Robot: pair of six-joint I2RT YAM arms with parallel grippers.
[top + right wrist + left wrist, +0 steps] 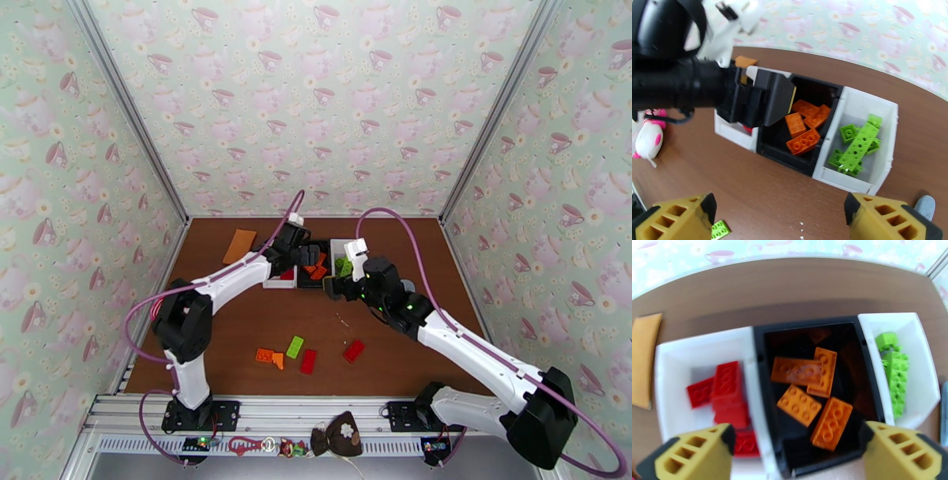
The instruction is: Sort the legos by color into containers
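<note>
Tabletop (316,316) is dotted with loose bricks (308,361); left gripper (796,437), over the black bin (805,321), and right gripper (784,215) are spread empty; one must be fetched.

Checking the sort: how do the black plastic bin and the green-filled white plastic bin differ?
The black plastic bin holds orange studded bricks; the white plastic bin holds lime green bricks. The black bin sits mid-row, the white bin at the end. Both are open-topped rectangles, similar in size.
</note>
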